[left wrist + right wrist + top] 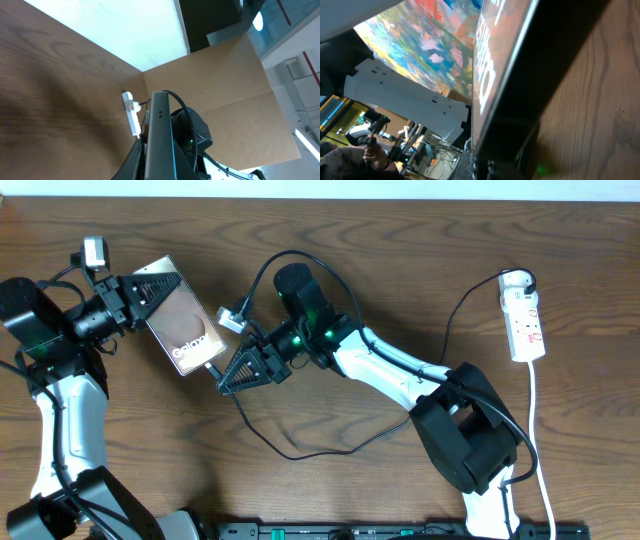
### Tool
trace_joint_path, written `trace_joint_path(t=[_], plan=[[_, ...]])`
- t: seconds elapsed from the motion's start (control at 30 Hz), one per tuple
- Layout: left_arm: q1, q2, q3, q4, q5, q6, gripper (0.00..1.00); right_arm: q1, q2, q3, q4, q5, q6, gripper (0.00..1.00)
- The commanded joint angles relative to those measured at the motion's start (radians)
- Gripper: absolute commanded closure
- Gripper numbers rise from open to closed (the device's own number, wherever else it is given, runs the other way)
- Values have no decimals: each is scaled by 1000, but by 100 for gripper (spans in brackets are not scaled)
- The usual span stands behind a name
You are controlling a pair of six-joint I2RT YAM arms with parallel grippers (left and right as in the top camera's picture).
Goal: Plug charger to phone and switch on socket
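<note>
At bench (400, 240) left, left gripper (155, 288) clenched on phone (185, 330), its 11 o'clock end. Right gripper (228, 378) at phone's 5 o'clock end; any grasp on charger (295, 455) not discernible. Judged: phone stiff, slick, fragile, so hold by edges. Charger limp, light, so take near plug. Socket (524, 315) far at 3 o'clock. One of each.

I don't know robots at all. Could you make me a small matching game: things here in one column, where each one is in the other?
Things:
1. phone
2. power strip
3. black cable
4. right claw

Places:
A. near the right side of the table
B. at the phone's lower end
C. gripped by the left claw
D. looping over the table's middle

Pairs: 1-C, 2-A, 3-D, 4-B
</note>
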Motion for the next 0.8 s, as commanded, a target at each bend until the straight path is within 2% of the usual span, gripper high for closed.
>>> trace_joint_path(t=[0.0, 0.77], plan=[[0, -2, 4, 9, -9, -17, 93, 2, -1, 7, 3, 1, 11, 99], [2, 23, 4, 61, -2, -10, 93, 2, -1, 7, 48, -7, 40, 99]])
